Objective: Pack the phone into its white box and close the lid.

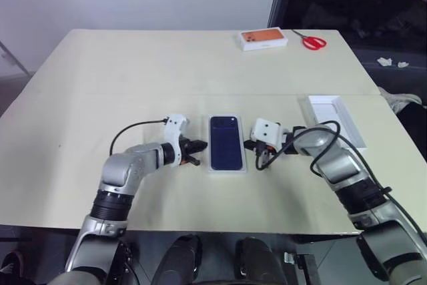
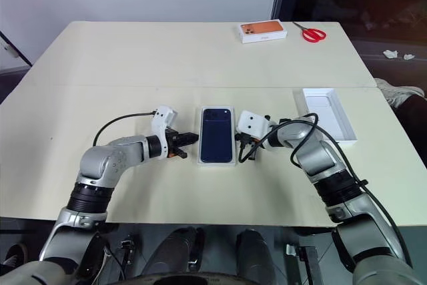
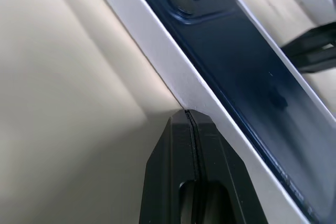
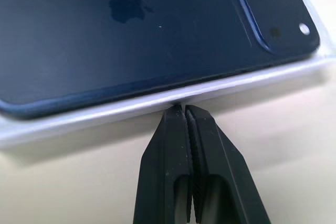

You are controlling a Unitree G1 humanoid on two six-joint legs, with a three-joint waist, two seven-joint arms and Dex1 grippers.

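**Phone is in the box, lid comes next**

The phone already lies flat inside the white box, with its back and small camera cluster facing up. So the packing part looks done to me. The closing part is not done yet.

My left gripper has its two black fingers pressed tight together. It holds nothing. Its tip sits right at the long side of the box nearest to it, touching or almost touching the thin white wall.

My right gripper is pressed together too, and it holds nothing either. Its tip is right at the other long side of the box. The box and the phone sit between my two hands, like something being squared up from both sides.

The lid lies on the table past my right arm, well apart from the box. Its plain white inside faces up.

I think the next move is for my right hand. It needs to pull away from the box, spread its fingers, pinch the lid by an edge, turn it over and set it down straight onto the box.
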